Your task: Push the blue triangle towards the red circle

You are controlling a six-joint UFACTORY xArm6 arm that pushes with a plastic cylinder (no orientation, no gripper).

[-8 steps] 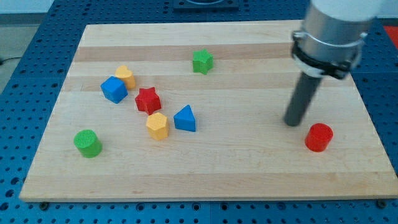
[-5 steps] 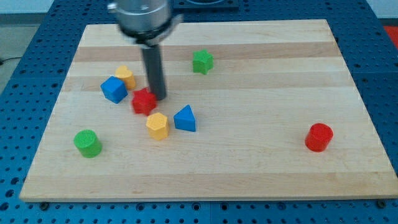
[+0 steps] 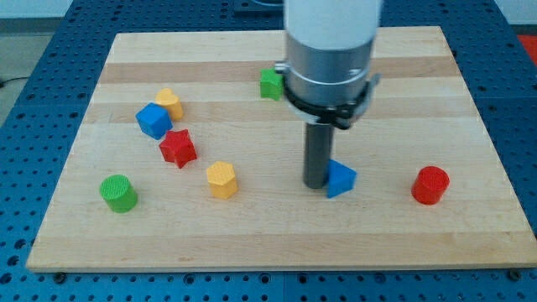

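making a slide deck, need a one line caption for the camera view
My tip presses the blue triangle's left side, with the red circle waiting to the view's right.

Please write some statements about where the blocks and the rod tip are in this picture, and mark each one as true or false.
1. My tip is against the blue triangle, on the triangle's left side in the view. True.
2. The blue triangle touches the red circle. False: bare board shows between them.
3. The green circle is near the view's bottom left corner of the board. True.
4. The red star lies to the view's right of the yellow hexagon. False: it lies to the hexagon's left and higher in the view.
5. The blue cube sits close beside a yellow block. True.
6. The green star is fully visible. False: the arm hides part of it.
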